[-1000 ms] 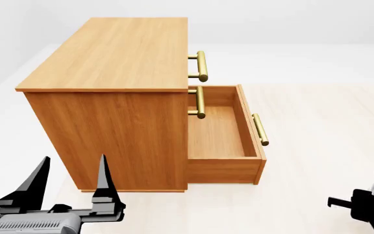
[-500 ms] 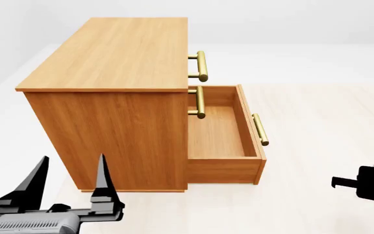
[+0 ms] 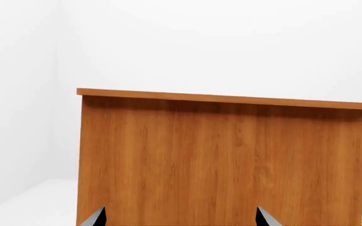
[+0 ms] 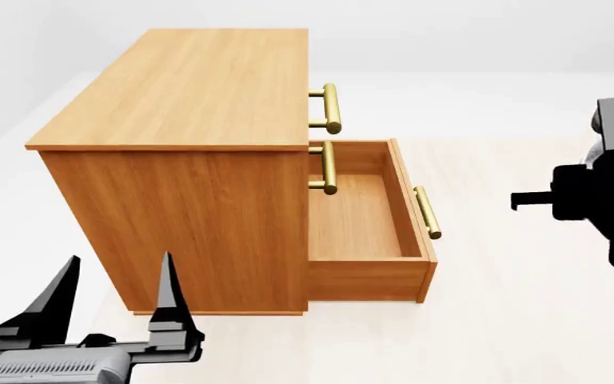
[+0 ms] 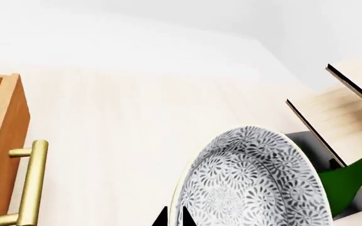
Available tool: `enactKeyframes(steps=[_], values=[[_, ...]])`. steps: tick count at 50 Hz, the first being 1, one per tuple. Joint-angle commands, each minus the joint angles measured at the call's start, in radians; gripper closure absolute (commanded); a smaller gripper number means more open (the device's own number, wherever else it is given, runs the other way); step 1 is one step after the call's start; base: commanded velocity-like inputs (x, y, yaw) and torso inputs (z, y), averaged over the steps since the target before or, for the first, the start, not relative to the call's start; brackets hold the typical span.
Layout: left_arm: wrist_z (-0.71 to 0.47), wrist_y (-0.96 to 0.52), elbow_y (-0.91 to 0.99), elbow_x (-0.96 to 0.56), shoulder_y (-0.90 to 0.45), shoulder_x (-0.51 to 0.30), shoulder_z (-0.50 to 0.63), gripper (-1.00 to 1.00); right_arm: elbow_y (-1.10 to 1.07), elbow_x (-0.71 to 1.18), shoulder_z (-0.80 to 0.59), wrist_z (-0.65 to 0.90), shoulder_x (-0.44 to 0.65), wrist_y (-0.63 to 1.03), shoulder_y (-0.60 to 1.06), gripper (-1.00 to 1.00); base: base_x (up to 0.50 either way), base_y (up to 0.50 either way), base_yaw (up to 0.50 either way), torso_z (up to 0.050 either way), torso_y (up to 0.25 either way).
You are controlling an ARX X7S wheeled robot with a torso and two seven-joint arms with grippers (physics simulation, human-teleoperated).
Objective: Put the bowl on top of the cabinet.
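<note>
Plain white surface (image 4: 520, 320) carries the cabinet (image 4: 179, 200), bottom drawer (image 4: 366, 220) pulled out. Right gripper (image 5: 173, 217) pinches the bowl (image 5: 256, 181) by its rim beside a shelf rack (image 5: 344, 113), presumably for lifting to the cabinet top. Left gripper (image 4: 115, 308) hangs idle, jaws spread.

Bowl (image 5: 256, 181) right of cabinet (image 4: 179, 128), beside rack (image 5: 332, 113).
</note>
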Motion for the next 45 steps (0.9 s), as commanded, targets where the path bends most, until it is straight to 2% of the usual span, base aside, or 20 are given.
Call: enactKeyframes(steps=[1,10,18,45], values=[[-0.002,0.006,-0.002,0.0,0.004,-0.002,0.003,-1.0,0.181,0.017,-0.218,0.028,-0.059,-0.004,0.3,1.0,0.0,0.0,0.0,0.0,0.0],[-0.003,0.005,-0.001,-0.002,0.002,-0.005,0.006,-1.0,0.403,-0.061,-0.424,-0.082,-0.17,-0.06,0.533,1.0,0.0,0.0,0.0,0.0,0.0],[-0.005,0.0,-0.001,-0.011,0.0,-0.009,0.003,-1.0,0.571,-0.112,-0.551,-0.161,-0.281,-0.105,0.691,1.0,0.0,0.0,0.0,0.0,0.0],[-0.008,0.005,0.004,-0.027,0.004,-0.019,0.003,-1.0,1.083,-0.21,-0.762,-0.456,-0.62,-0.29,0.982,1.0,0.0,0.0,0.0,0.0,0.001]])
